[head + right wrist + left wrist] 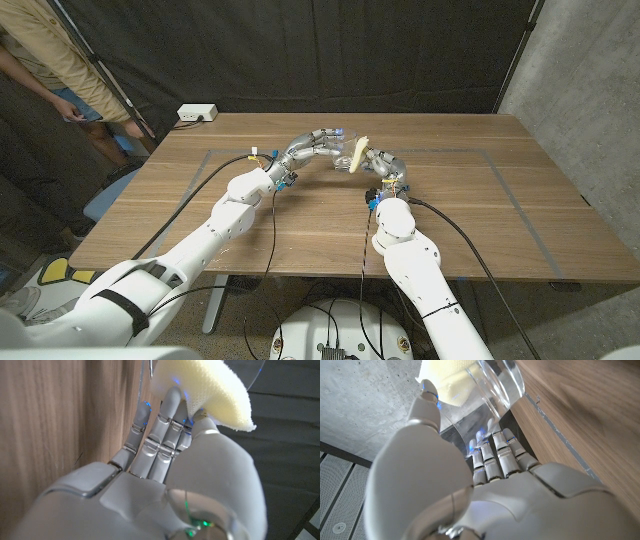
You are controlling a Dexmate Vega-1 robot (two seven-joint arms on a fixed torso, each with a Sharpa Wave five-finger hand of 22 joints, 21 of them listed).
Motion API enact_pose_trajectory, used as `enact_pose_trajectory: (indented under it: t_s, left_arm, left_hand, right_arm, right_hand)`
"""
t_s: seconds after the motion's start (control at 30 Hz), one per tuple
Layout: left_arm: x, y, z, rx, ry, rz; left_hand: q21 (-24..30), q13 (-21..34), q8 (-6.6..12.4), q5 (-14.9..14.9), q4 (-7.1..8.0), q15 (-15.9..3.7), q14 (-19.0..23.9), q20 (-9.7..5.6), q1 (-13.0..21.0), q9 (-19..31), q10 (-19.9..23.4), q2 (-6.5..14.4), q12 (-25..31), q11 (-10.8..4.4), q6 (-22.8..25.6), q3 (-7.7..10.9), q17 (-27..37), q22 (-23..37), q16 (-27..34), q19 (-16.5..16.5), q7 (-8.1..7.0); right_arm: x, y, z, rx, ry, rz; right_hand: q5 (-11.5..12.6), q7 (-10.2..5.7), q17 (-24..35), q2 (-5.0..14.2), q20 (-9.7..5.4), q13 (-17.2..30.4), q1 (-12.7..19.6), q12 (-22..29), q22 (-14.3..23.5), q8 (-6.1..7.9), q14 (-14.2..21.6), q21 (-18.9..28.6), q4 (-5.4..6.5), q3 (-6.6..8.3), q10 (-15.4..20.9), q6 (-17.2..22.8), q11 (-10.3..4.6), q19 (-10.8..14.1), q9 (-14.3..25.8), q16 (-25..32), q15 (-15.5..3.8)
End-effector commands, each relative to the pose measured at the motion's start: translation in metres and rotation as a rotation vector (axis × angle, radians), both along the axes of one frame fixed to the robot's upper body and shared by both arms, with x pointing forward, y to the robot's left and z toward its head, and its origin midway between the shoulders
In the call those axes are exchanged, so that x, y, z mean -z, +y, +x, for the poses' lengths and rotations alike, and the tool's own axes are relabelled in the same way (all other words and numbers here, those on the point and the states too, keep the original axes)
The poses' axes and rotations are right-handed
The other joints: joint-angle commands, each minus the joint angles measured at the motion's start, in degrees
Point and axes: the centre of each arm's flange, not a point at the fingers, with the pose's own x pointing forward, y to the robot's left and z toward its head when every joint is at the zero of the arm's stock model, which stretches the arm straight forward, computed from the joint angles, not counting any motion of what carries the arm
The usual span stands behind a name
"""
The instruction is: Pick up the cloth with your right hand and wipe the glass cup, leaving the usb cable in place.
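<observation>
Both hands are meeting mid-table: my left hand (pixel 312 143) is gripping the glass cup (pixel 343 160), my right hand (pixel 382 165) is pinching the cloth (pixel 359 150); I'm judging light, steady strokes best

The glass cup (pixel 342 158) sits mid-table (pixel 480 215) — left hand (pixel 318 142) left, cloth (pixel 359 153) right.

Black curtain (pixel 300 50), grey concrete wall (pixel 580 80)
</observation>
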Motion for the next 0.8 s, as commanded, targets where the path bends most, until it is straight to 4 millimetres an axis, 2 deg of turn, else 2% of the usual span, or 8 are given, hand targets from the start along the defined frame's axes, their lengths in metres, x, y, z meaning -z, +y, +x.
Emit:
enact_pose_trajectory:
  t_s: [0.03,0.53,0.8]
  left_arm:
    - [0.0,0.0,-0.001,-0.004,0.002,0.002]
    - [0.005,0.001,0.004,-0.032,0.01,0.043]
    - [0.007,0.007,0.004,-0.082,-0.007,0.079]
  left_hand:
    - [0.6,6.6,18.1,0.3,6.76,-10.58,2.4,0.13,5.1,0.2,8.4,7.9,0.4,-7.68,7.0,7.42,0.2,0.0,0.2,-0.3,-6.59]
    - [0.9,6.7,18.38,0.3,6.73,-10.58,2.4,0.13,5.0,0.1,8.5,7.9,0.3,-7.78,6.9,7.66,0.3,-0.1,0.2,-0.4,-6.63]
    - [1.1,6.8,18.54,0.2,6.77,-10.51,2.5,0.16,4.8,0.1,8.5,7.8,0.3,-7.73,6.9,7.71,0.4,-0.1,0.2,-0.6,-6.55]
  right_arm:
    - [0.016,-0.002,-0.002,-0.001,0.041,0.004]
    - [0.003,-0.019,-0.002,0.085,-0.027,-0.013]
    - [-0.007,-0.028,0.002,0.201,-0.096,-0.101]
  right_hand:
    - [0.3,-0.19,0.2,0.32,-8.37,0.2,0.7,-0.2,-0.2,0.24,0.2,0.5,0.03,-0.42,0.6,1.0,0.11,-0.2,1.7,-0.2,-0.94]
    - [0.3,-0.33,0.4,0.35,-8.34,0.3,0.7,-0.4,-0.7,0.1,0.2,1.1,0.09,-0.59,0.6,0.9,0.09,-0.5,1.8,-0.5,-0.93]
    - [0.3,-0.31,0.6,0.38,-8.32,0.5,0.8,-0.7,-1.0,0.05,0.2,1.4,0.13,-0.68,0.4,0.9,-0.03,-0.8,1.9,-0.7,-0.94]
